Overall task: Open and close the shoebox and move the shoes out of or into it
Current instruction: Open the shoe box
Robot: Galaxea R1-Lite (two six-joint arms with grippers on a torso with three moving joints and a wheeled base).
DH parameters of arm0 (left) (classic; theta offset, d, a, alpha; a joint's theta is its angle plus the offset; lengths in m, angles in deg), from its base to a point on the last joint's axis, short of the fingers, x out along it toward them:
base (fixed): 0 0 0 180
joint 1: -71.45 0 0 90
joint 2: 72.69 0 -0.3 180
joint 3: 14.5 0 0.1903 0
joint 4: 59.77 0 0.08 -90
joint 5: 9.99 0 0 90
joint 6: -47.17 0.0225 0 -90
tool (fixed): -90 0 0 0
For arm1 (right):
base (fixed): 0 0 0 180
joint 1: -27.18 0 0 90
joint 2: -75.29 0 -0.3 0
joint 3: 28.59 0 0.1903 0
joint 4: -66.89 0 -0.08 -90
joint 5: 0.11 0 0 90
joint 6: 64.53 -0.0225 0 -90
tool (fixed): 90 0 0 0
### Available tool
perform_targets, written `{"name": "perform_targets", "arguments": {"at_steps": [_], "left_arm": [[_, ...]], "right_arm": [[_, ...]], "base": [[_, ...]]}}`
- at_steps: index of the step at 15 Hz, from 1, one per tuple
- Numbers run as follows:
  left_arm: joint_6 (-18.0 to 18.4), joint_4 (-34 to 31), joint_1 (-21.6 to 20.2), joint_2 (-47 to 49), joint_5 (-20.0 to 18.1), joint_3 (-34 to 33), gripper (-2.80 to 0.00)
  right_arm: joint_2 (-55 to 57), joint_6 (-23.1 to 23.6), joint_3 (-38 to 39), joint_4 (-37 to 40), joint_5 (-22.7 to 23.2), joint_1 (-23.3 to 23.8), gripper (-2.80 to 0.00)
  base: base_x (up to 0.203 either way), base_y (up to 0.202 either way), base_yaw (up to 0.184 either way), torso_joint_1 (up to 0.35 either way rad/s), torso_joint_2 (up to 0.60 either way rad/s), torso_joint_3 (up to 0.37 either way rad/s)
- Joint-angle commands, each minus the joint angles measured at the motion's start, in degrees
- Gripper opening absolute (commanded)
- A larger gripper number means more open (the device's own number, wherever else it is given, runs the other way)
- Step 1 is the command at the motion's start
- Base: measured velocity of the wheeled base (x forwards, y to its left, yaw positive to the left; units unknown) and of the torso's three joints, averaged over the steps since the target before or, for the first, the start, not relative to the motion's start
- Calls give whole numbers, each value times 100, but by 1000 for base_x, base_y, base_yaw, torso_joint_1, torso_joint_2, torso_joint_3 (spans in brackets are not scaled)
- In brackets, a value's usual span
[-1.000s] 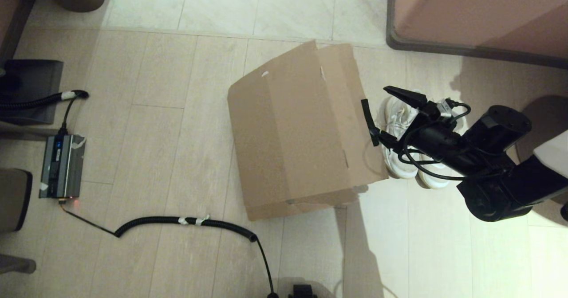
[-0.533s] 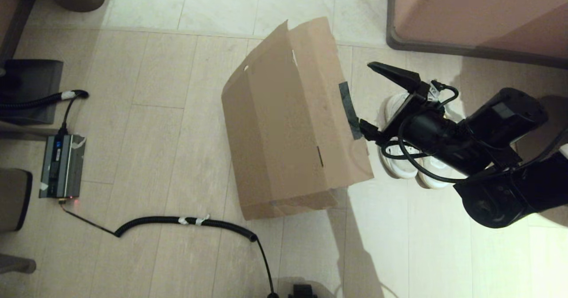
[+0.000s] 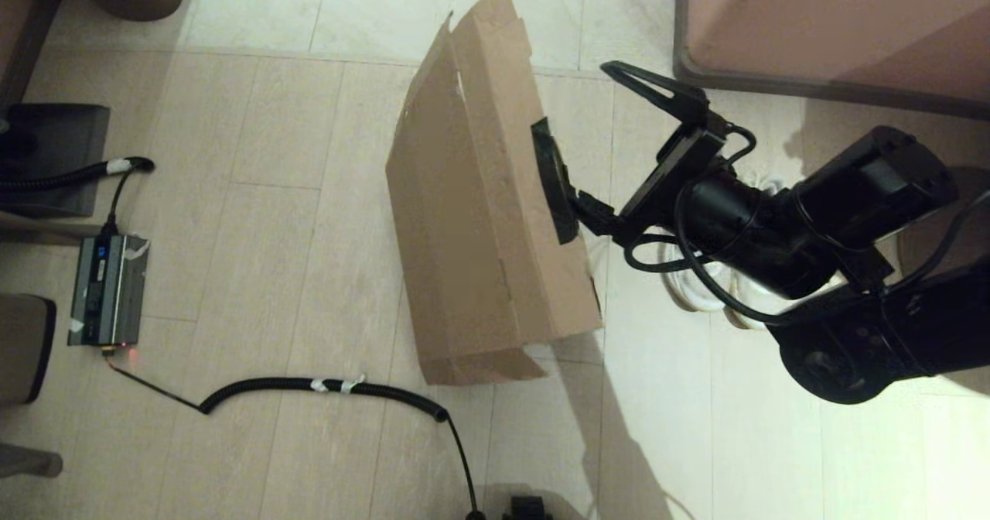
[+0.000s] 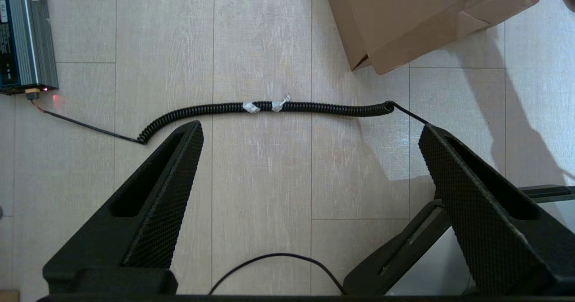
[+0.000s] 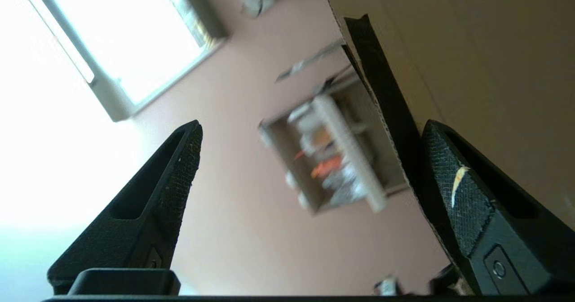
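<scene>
brown shoebox (image 3: 464, 218), black tape strip (image 3: 555, 183), white shoes (image 3: 696, 288)

Shoebox (image 3: 472, 218): plain brown cardboard, standing on the floor, hinged lid flap raised steeply, nearly upright. 1 black tape strip (image 3: 555, 187) runs along the flap's free edge. Shoes (image 3: 700, 288): white pair on the floor just beside the box, outside it, largely hidden behind the arm.
</scene>
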Motion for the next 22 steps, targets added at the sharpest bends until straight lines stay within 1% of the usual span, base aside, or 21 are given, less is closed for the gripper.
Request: {"name": "perform_targets", "arguments": {"at_steps": [1, 4, 5, 7, 10, 13, 14, 16, 17, 20, 22], "left_arm": [[2, -1, -2, 9, -4, -44, 0], [2, 8, -2, 9, -4, -44, 0], [2, -1, -2, 9, -4, -44, 0], [2, 3, -2, 9, 2, -44, 0], [2, 6, -2, 9, -4, -44, 0], [2, 0, -2, 9, 3, -44, 0], [2, 8, -2, 9, -4, -44, 0], [2, 8, -2, 9, -4, -44, 0], [2, 0, -2, 9, 4, -44, 0], [2, 7, -2, 9, 3, -44, 0], [2, -1, -2, 9, -4, -44, 0]], "right_arm": [[202, -60, -160, -49, 20, -326, 0], [615, -14, -322, -49, 17, -797, 0], [796, -12, -446, -49, 20, -1023, 0], [1201, -13, -896, -49, 43, -1348, 0], [1687, -20, -1519, -49, 60, -1996, 0], [2112, -7, -1761, -49, 86, -2500, 0], [2258, 35, -1826, -49, 84, -2605, 0], [2493, 477, -1930, -49, 74, -2684, 0], [2501, 557, -1907, -49, 70, -2622, 0], [2453, 647, -1845, -49, 66, -2224, 0], [2467, 871, -1801, -49, 70, -1870, 0]], "base": [[0, 0, 0, 0, 0, 0], [0, 0, 0, 0, 0, 0], [0, 0, 0, 0, 0, 0], [0, 0, 0, 0, 0, 0], [0, 0, 0, 0, 0, 0], [0, 0, 0, 0, 0, 0], [0, 0, 0, 0, 0, 0], [0, 0, 0, 0, 0, 0], [0, 0, 0, 0, 0, 0], [0, 0, 0, 0, 0, 0], [0, 0, 0, 0, 0, 0]]}}
